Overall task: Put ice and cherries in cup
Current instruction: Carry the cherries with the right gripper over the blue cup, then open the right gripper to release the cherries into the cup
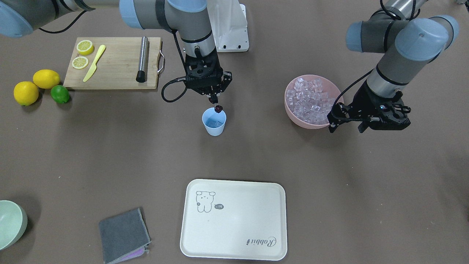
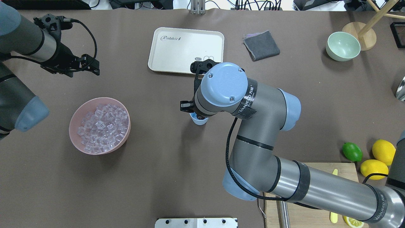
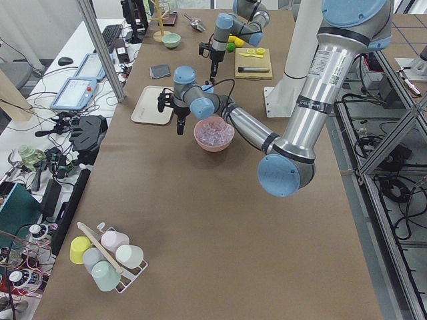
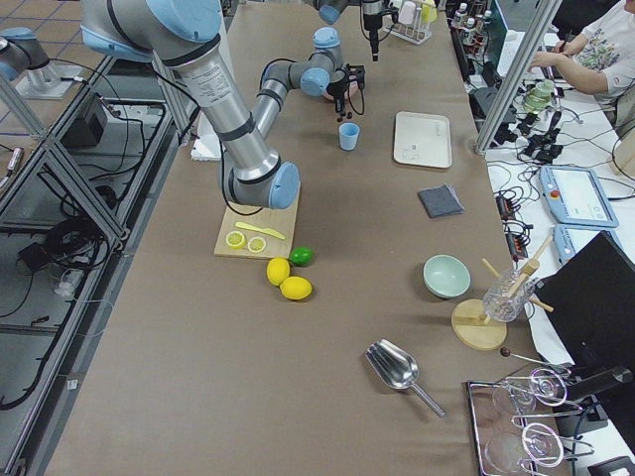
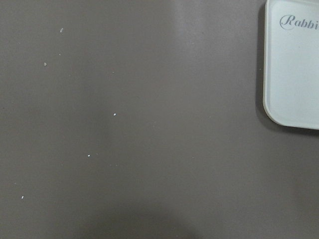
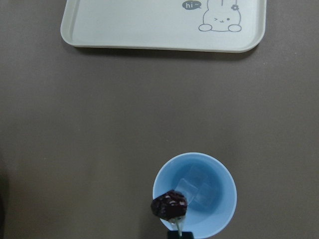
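My right gripper (image 1: pixel 213 99) is shut on the stem of the dark red cherries (image 1: pixel 218 108) and holds them just above the rim of the light blue cup (image 1: pixel 214 123). In the right wrist view the cherries (image 6: pixel 169 205) hang over the cup's near rim (image 6: pixel 224 174), and a few clear ice cubes (image 6: pixel 195 188) lie inside the cup. More ice (image 1: pixel 309 99) fills the pink bowl (image 1: pixel 293 118). My left gripper (image 1: pixel 346 127) is open and empty, raised beside that bowl. In the overhead view the cup (image 2: pixel 199 121) is mostly hidden under my right wrist.
A cream tray (image 1: pixel 234 220) lies beyond the cup. A wooden cutting board (image 1: pixel 113 69) holds lemon slices, a yellow knife and a metal muddler. Two lemons (image 1: pixel 36 86) and a lime (image 1: pixel 59 94) sit beside it. A grey cloth (image 1: pixel 124 234) and a pale green bowl (image 1: pixel 11 223) are on the operators' side.
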`<state>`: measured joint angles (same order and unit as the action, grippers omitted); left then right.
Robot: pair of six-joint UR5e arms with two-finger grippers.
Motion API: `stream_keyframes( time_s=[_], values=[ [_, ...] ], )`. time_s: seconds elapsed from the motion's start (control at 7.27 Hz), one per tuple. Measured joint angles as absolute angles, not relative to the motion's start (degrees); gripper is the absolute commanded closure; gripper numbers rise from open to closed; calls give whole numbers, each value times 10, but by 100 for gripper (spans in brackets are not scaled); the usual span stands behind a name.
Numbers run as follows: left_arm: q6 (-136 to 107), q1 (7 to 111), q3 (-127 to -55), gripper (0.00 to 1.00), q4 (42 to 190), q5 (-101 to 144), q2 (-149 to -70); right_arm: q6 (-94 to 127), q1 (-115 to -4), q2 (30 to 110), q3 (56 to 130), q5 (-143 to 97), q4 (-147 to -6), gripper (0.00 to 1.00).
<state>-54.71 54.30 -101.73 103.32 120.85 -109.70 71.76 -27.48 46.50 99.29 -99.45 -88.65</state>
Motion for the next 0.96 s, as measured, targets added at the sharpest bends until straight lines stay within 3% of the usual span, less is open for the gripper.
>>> stream_keyframes(
  time_s=[0.28, 0.41, 0.96],
  values=[
    [-544, 542, -1010, 3, 1034, 1209, -1098, 716, -275, 458, 975, -993, -885, 99],
    [-544, 542, -1006, 3, 1034, 1208, -1100, 714, -275, 458, 970, -992, -884, 82],
    [-547, 540, -1005, 3, 1034, 1209, -1102, 712, -277, 458, 964, -987, -883, 36]
  ],
)
